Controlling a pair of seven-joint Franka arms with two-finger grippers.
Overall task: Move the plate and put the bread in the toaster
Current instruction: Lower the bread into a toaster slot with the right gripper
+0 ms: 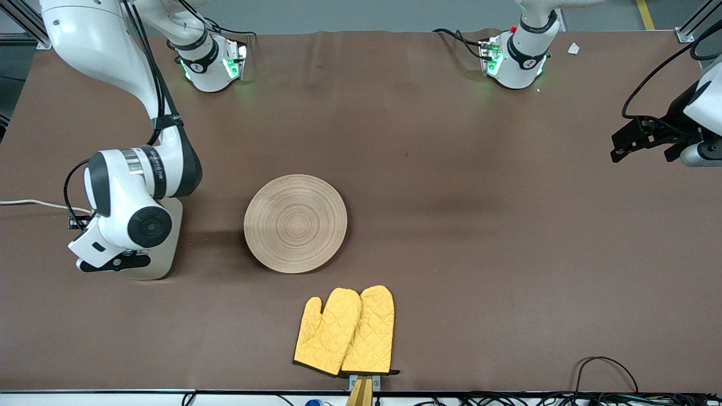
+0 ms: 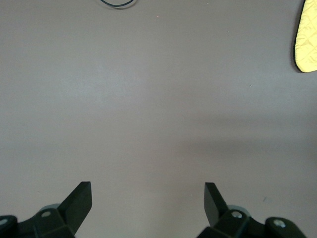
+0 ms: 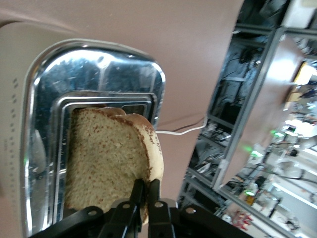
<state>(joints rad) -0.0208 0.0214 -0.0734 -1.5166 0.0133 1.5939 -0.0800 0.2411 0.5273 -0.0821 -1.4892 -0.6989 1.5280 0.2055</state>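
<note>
Your right gripper (image 3: 144, 191) pinches the bread (image 3: 111, 158) by its crust edge, directly above the toaster (image 3: 94, 74), which stands at the right arm's end of the bench (image 1: 451, 169). The slice hangs flat-face parallel to the slots, its free end already at the chrome top, so what remains looks like a straight push along the slot's depth; whether it has entered a slot, you cannot tell. The plate (image 1: 295, 223) lies empty mid-bench, beside the yellow mitts (image 1: 345, 331). Your left gripper (image 2: 147, 198), spread wide, waits over bare bench
</note>
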